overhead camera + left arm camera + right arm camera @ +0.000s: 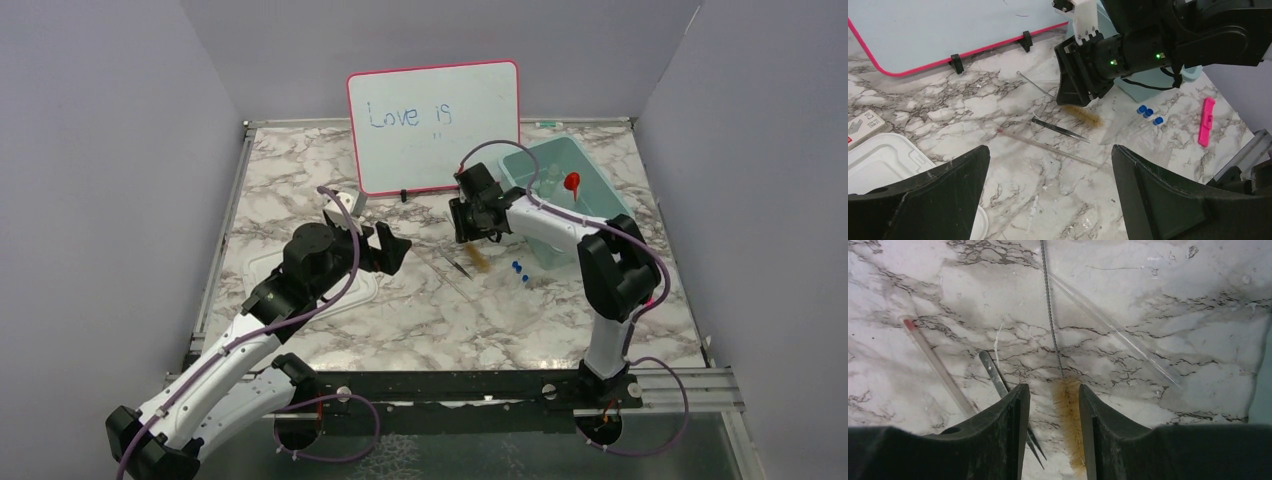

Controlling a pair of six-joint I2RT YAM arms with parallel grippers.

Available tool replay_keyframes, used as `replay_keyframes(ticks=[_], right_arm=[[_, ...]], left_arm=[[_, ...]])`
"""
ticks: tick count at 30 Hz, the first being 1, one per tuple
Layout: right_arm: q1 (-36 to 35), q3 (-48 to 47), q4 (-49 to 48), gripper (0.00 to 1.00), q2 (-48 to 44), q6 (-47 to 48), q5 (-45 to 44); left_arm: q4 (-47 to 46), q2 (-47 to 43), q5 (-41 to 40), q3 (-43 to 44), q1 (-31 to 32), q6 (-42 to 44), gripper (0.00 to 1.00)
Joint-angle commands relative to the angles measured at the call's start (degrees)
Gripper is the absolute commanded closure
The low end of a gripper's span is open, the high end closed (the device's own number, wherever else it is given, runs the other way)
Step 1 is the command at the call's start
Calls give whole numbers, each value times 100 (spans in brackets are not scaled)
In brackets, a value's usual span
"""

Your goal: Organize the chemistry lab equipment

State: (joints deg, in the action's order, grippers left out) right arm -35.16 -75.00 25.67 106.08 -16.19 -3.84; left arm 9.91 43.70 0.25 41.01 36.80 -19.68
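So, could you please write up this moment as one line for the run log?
right pincer: open, astride wire brush bristles | left pincer: open, empty | tweezers: lying beside it

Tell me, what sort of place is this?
Likely a robot test booth, not a real lab: plain grey walls enclose a marble-patterned table with a brown-bristled wire brush and metal tweezers laid out before a pink-framed whiteboard.

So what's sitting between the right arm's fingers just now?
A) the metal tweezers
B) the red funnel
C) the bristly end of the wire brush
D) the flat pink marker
C: in the right wrist view the brownish bristles of the wire brush lie in the gap between the right fingers, while the tweezers run under one finger, with just their tips showing in that gap.
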Motion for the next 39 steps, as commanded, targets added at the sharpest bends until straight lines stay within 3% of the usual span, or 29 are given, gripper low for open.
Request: replay_keyframes(ticks=[1,12,19,30,34,39], right_arm=[[-8,-226,-243,57,398,56,-43],[-7,-539,-107,69,957,508,-50],[-4,-612,34,99,1004,655,4],[-18,-652,-247,99,-307,616,1025],[-19,-859,-150,100,-865,726,746],[85,-1242,78,99,-1439,1157,-199]], left_arm=[[-90,-1,103,-147,-34,-50,6],[-36,23,19,-161,-32,5,6],[129,-154,-340,-145,-32,-47,7],[168,-257,-465,-175,-32,-167,7],[169,-314,-496,-207,-32,-196,7],[182,-314,-528,-210,-32,-211,7]])
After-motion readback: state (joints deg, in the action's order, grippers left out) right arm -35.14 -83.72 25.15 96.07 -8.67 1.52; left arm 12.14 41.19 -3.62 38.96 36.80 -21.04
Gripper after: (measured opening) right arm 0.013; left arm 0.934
